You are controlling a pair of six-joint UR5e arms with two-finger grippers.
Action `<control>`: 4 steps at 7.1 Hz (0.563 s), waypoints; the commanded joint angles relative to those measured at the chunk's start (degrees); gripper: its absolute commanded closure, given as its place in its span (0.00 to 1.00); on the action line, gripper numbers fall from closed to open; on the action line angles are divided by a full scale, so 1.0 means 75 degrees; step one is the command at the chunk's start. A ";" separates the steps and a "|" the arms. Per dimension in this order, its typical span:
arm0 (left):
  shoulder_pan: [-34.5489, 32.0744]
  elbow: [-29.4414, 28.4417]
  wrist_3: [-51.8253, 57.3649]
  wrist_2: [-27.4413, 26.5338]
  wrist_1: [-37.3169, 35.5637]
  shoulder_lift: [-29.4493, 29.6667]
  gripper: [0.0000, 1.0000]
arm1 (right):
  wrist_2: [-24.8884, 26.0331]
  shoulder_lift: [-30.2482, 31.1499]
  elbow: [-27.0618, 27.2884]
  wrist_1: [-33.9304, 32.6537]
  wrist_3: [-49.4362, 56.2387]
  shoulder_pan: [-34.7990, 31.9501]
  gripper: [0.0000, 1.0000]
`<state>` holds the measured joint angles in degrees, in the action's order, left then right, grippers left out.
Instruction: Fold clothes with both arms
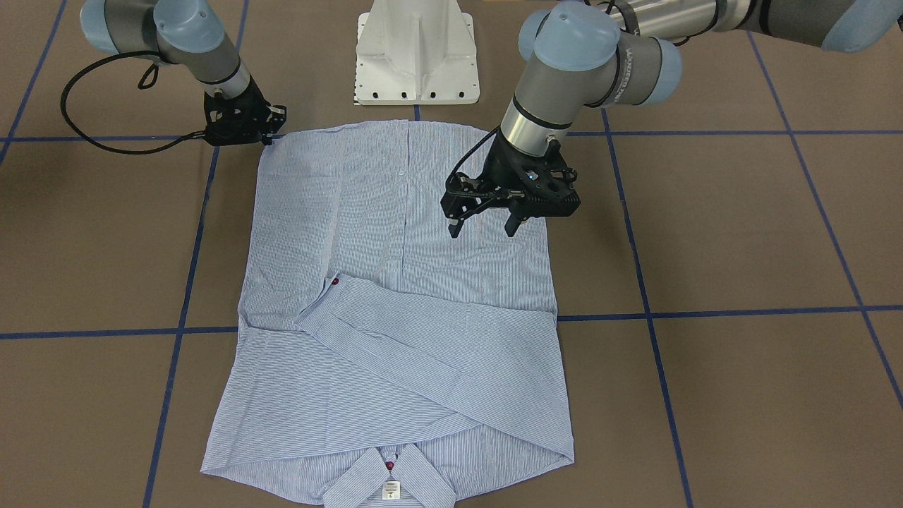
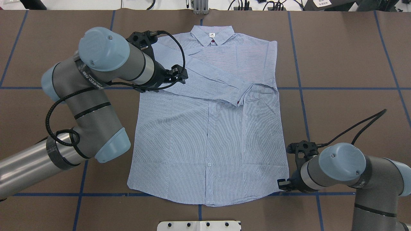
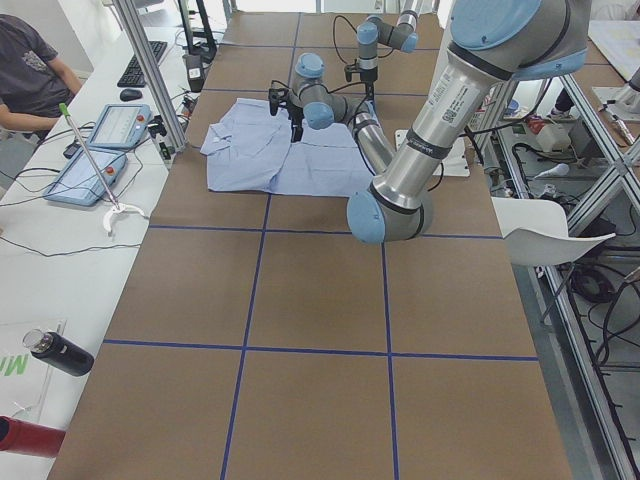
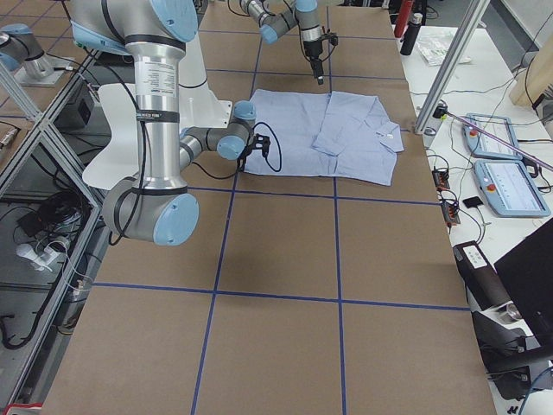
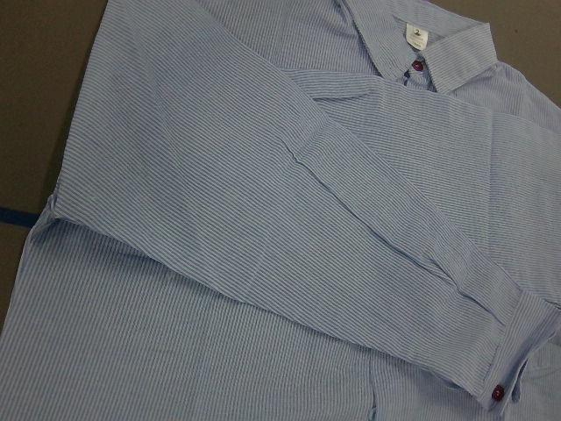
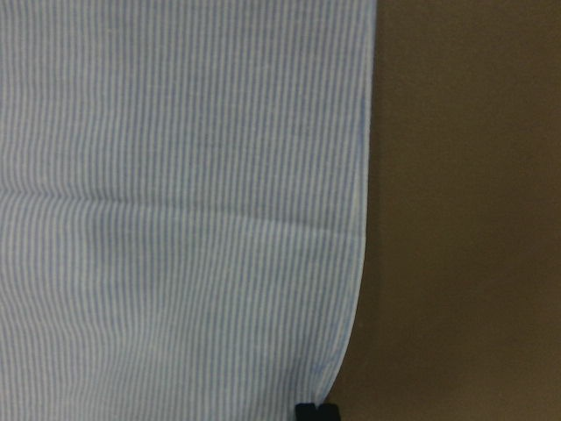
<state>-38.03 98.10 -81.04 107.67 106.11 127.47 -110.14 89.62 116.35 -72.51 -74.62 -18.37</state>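
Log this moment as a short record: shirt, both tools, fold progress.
shirt: flat on the table, collar away from the robot, sleeves folded across the chest
left tool: open, empty, above the shirt, not touching
right tool: low at the hem corner; shut
body fold: not yet done
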 commanded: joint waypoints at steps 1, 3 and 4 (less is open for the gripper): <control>-0.0015 0.0056 0.0000 0.0012 -0.0190 -0.0016 0.01 | 0.0002 0.0015 0.0190 0.0000 0.0000 -0.0023 1.00; 0.0114 0.0626 -0.0023 0.0000 -0.0168 -0.0795 0.01 | 0.0014 -0.0043 0.0225 0.0012 0.0000 -0.0011 1.00; 0.0451 0.1385 -0.0047 0.0000 -0.0156 -0.1648 0.01 | 0.0014 -0.0067 0.0295 0.0012 0.0000 -0.0034 1.00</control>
<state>-36.77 102.90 -81.22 107.69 104.88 121.53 -110.05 89.34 118.11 -72.45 -74.62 -18.53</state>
